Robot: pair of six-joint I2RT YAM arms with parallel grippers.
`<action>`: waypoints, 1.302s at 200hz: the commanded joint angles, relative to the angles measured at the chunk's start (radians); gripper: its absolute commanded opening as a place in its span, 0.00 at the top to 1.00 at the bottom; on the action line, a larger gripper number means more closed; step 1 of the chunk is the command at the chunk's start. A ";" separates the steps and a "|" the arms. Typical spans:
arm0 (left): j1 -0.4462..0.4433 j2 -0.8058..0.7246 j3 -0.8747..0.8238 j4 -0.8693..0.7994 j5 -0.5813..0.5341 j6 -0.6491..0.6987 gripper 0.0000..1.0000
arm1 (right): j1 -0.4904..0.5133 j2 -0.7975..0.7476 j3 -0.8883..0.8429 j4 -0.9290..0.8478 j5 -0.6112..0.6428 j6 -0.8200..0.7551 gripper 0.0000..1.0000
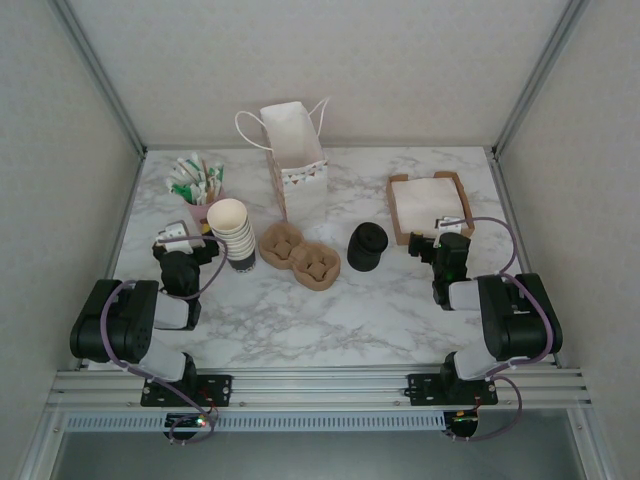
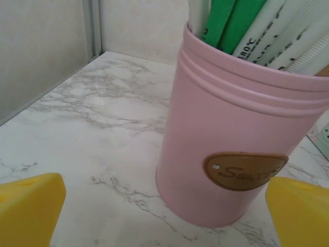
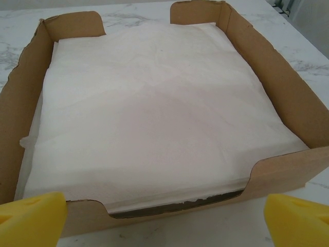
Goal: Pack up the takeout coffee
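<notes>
The takeout coffee is out of view. My left gripper [image 1: 186, 238] hovers open at the table's left, just short of a pink tin [image 2: 231, 139] of wrapped straws, its yellow fingertips [image 2: 31, 206] wide apart with nothing between them. My right gripper [image 1: 446, 233] is open too, at the near edge of a cardboard napkin box [image 3: 288, 170], and it holds nothing. A white paper bag [image 1: 296, 150] stands open at the back centre. In front of it lies a brown pulp cup carrier [image 1: 300, 256].
A stack of lidless cream-rimmed paper cups [image 1: 232, 232] stands right of the left gripper. A squat all-black cylinder [image 1: 367, 248] sits right of the carrier. White napkins [image 3: 154, 103] fill the box. Frame posts and walls ring the marble table [image 1: 330, 320].
</notes>
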 commanded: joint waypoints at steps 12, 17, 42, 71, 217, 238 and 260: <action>-0.010 -0.112 -0.058 0.074 -0.025 0.019 0.00 | 0.003 -0.108 0.034 -0.097 0.050 -0.009 0.01; -0.016 -0.143 -0.064 0.058 -0.049 0.017 0.00 | 0.004 -0.127 0.033 -0.115 0.053 -0.006 0.01; -0.033 -0.296 -0.040 -0.165 -0.141 -0.029 0.01 | 0.008 -0.219 0.086 -0.307 0.065 0.042 0.01; -0.078 -0.498 -0.051 -0.355 -0.172 -0.048 0.00 | 0.013 -0.348 0.093 -0.425 0.055 0.092 0.01; -0.162 -1.179 0.408 -1.440 0.002 -0.594 0.01 | 0.011 -0.707 0.497 -1.368 -0.195 0.443 0.01; -0.162 -1.081 0.491 -1.462 0.214 -0.512 0.01 | 0.010 -0.678 0.517 -1.365 -0.333 0.438 0.01; -0.161 -0.998 0.580 -1.564 0.174 -0.556 0.00 | 0.009 -0.641 0.537 -1.364 -0.463 0.426 0.01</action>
